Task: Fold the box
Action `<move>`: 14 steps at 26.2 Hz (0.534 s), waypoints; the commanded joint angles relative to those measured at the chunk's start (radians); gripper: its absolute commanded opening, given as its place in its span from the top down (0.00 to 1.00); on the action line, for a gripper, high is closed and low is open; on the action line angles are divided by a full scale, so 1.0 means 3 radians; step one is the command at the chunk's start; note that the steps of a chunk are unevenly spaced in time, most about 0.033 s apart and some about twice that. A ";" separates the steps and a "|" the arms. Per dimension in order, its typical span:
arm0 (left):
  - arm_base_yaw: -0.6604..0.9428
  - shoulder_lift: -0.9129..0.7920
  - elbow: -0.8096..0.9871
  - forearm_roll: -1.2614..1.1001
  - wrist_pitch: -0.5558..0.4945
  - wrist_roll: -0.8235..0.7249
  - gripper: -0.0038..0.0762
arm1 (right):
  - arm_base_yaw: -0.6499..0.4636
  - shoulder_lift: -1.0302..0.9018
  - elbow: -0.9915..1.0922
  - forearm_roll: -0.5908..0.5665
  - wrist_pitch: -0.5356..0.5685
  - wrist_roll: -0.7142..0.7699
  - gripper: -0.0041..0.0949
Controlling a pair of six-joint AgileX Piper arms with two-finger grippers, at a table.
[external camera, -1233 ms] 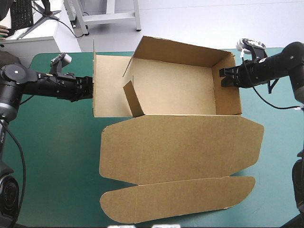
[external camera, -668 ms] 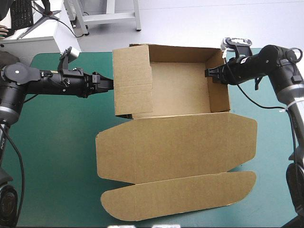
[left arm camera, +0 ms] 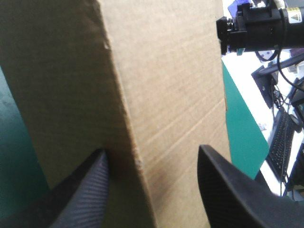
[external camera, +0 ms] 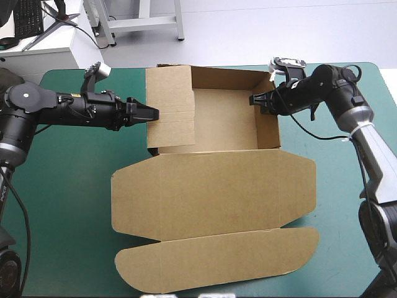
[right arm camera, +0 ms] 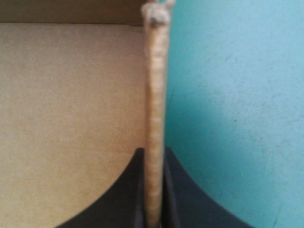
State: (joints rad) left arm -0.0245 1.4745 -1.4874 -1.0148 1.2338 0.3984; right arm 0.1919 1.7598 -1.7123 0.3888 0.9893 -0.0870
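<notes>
Brown cardboard box [external camera: 214, 186] lies toward the far edge of the teal-green tabletop [external camera: 62, 205], its long axis left to right. The left end effector [external camera: 152, 114] has its fingers apart around the left wall; the right end effector [external camera: 254, 100] is pinched onto the right wall.

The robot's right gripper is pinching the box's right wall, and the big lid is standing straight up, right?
Not quite. The right gripper does pinch the right wall of the box, but the lid is not standing up: it lies flat on the teal-green cover, as the high view shows.
</notes>
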 commanded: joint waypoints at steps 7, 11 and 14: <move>-0.0017 -0.0135 -0.0101 0.0299 0.0097 -0.0075 0.45 | 0.0457 -0.0164 -0.0118 -0.0432 -0.0361 0.0397 0.96; -0.0067 -0.0135 -0.0101 0.0559 -0.0003 -0.0198 0.47 | 0.0646 -0.0164 -0.0118 -0.0854 -0.0416 0.0671 0.96; -0.0212 -0.0135 -0.0101 0.1049 -0.0073 -0.0370 0.50 | 0.0753 -0.0164 -0.0118 -0.0969 -0.0416 0.0753 0.96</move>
State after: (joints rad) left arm -0.0506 1.4738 -1.4874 -0.7464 1.2343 0.3330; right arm 0.3940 1.7612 -1.7123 0.1185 0.9235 0.1047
